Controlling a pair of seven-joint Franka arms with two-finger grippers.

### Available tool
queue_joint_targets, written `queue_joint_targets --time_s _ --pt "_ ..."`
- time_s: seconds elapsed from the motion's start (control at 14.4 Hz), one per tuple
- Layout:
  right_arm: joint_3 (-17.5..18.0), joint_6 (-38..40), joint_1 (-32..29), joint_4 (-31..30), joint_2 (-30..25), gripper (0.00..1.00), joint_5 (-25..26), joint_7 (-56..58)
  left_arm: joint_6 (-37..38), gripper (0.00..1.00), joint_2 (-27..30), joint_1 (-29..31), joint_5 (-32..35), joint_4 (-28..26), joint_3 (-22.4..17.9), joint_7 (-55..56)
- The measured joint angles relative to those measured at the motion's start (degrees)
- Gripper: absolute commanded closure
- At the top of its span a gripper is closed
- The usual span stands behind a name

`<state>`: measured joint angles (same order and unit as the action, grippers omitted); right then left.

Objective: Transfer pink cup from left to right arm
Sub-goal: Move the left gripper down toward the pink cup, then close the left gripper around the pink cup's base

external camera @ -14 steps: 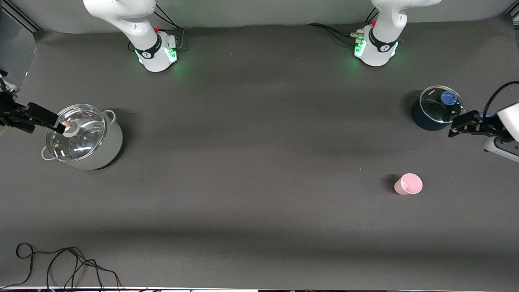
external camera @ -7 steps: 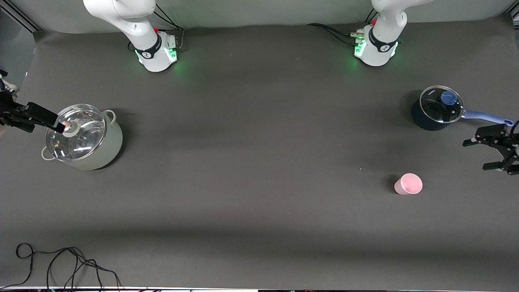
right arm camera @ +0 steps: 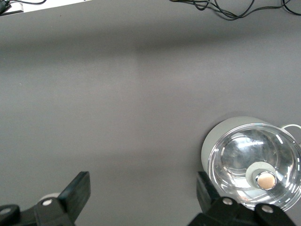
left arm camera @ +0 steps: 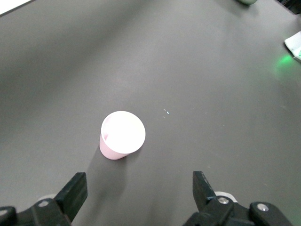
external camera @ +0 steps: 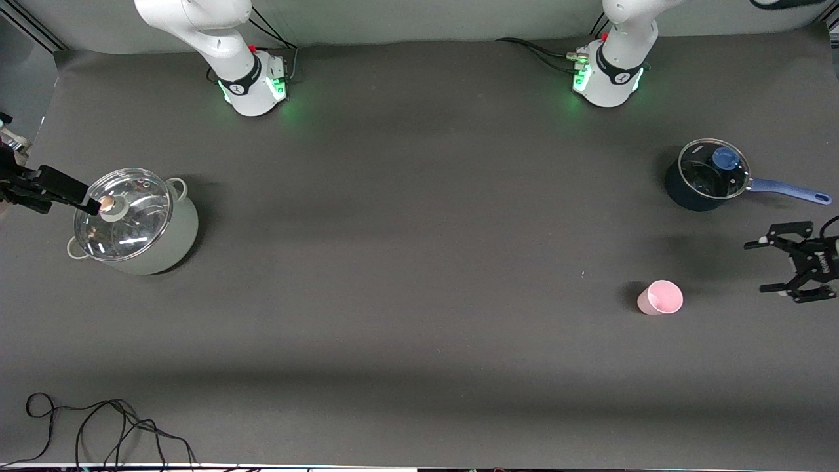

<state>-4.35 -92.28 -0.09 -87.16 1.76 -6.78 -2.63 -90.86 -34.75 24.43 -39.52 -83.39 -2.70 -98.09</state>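
The pink cup [external camera: 660, 297] stands on the dark table mat toward the left arm's end, mouth up. My left gripper [external camera: 755, 267], the claw-like one, is open and empty, beside the cup toward that table end, and its fingers point at the cup. In the left wrist view the cup [left arm camera: 122, 135] sits ahead of the open left gripper [left arm camera: 139, 184], apart from it. My right gripper [external camera: 90, 203], with straight bar fingers, is open and empty high over the table by the silver pot [external camera: 134, 221]. In the right wrist view the right gripper [right arm camera: 141, 186] has only mat between its fingers.
A blue saucepan [external camera: 704, 176] with a glass lid and a long handle [external camera: 790, 191] stands farther from the front camera than the left gripper. The silver pot [right arm camera: 254, 162] has a glass lid. Loose cables [external camera: 105, 426] lie at the table's near corner at the right arm's end.
My left gripper has moved from over the saucepan handle toward the front camera and turned to face the cup. The right gripper has barely moved.
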Motion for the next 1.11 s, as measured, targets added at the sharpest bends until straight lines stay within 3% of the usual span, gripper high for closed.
queue_joint_targets --time_s 0.63,1.11 --pt "0.0 0.1 0.0 0.1 0.0 0.0 0.0 0.0 -3.9 0.01 -15.6 4.9 -17.6 -3.3 0.0 -38.2" --pt "-0.6 2.4 0.0 0.1 0.3 0.0 0.0 0.0 -4.8 0.01 -21.2 4.8 -27.9 -5.1 1.0 -51.6"
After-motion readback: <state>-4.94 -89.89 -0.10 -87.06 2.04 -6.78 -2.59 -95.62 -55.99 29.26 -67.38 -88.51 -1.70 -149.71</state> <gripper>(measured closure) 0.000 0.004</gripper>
